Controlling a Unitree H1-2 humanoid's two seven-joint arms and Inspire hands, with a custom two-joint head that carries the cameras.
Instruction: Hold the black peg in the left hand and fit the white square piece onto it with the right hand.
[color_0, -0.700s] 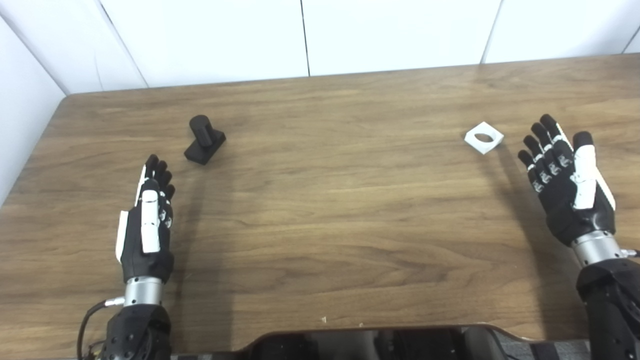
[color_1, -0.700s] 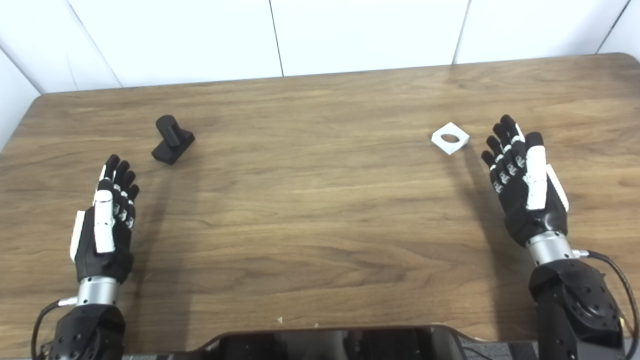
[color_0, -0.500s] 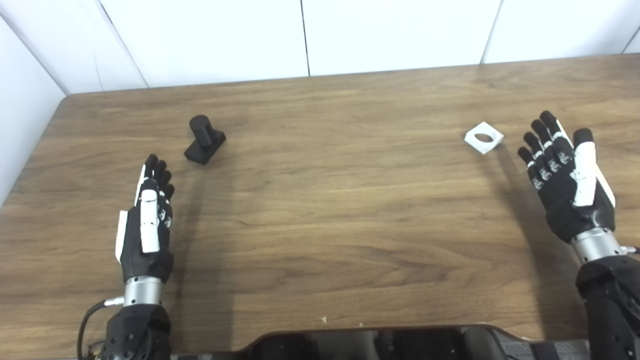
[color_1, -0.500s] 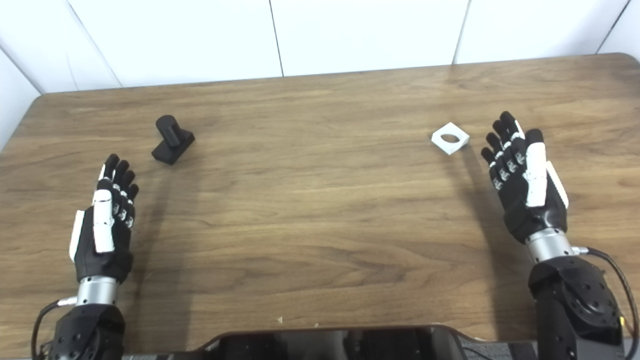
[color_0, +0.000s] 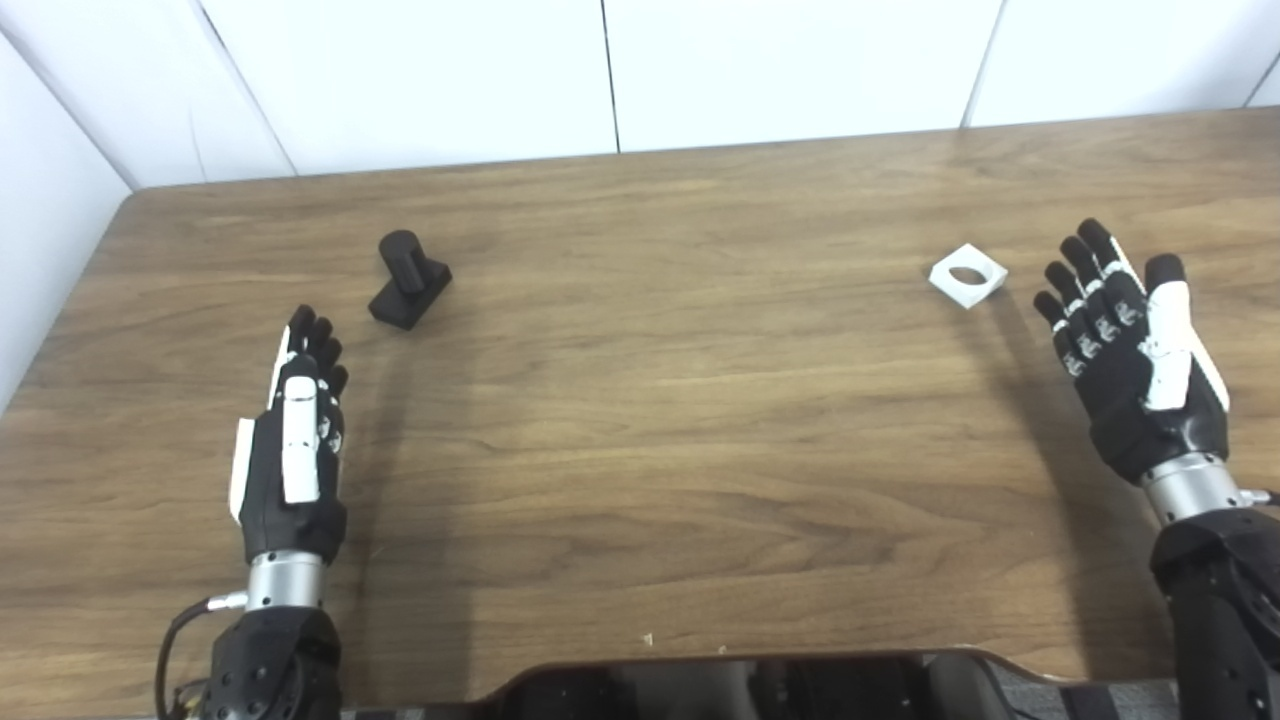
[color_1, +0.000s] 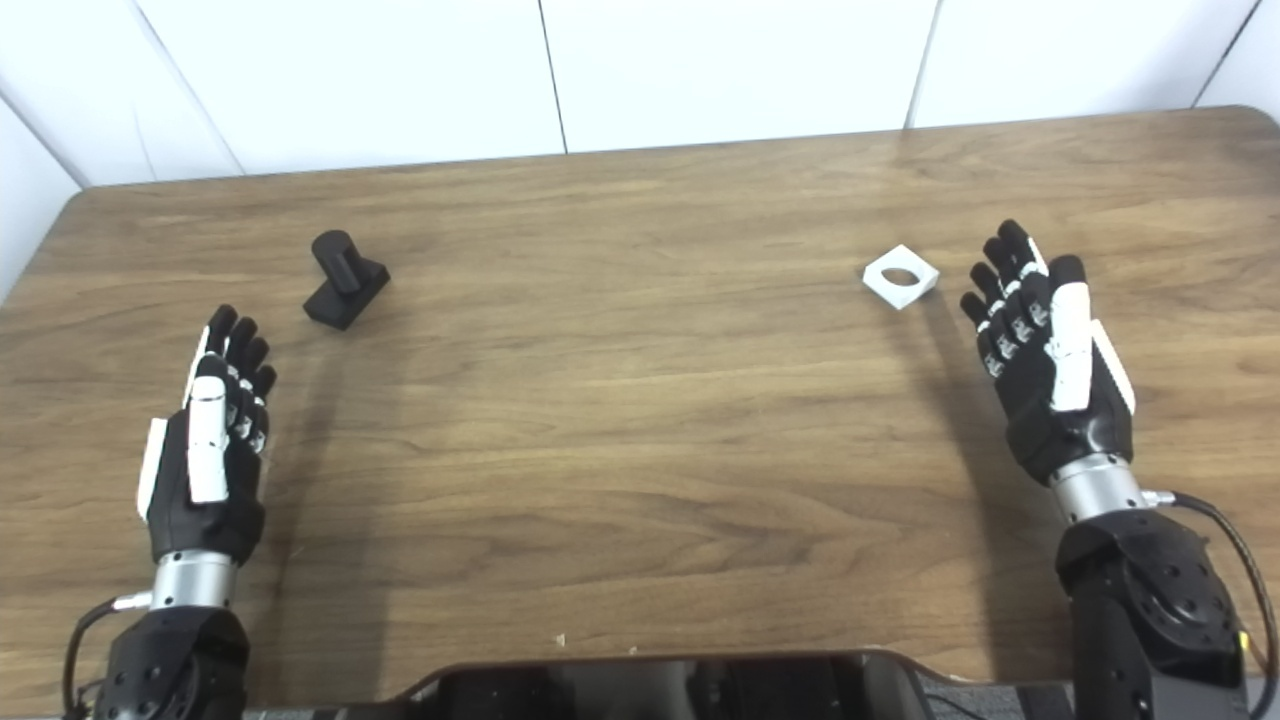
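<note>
In the left eye view, the wooden table (color_0: 640, 420) fills most of the picture, and the black peg (color_0: 408, 281) serves as the landmark. It stands on its square base toward the far left of the tabletop, its round post tilted a little toward the far edge. The left hand (color_0: 293, 440) hovers nearer the robot than the peg and slightly to its left, apart from it, with fingers stretched out, spread and holding nothing. Far to the right of the peg, the white square piece (color_0: 967, 274) lies flat on the wood, its round hole facing up. The right hand (color_0: 1130, 350) is beyond that piece from the peg, just beside it but not touching, palm turned inward, fingers extended and apart, empty.

In the right eye view, the peg (color_1: 344, 279) sits at the same spot on the table (color_1: 640, 430). The left hand (color_1: 210, 440) is below and left of the peg, fingers splayed and empty. The square piece (color_1: 900, 276) rests well to the right of the peg, and the right hand (color_1: 1045, 350) is close on its far side, fingertips level with it, spread wide with nothing in its grasp.
</note>
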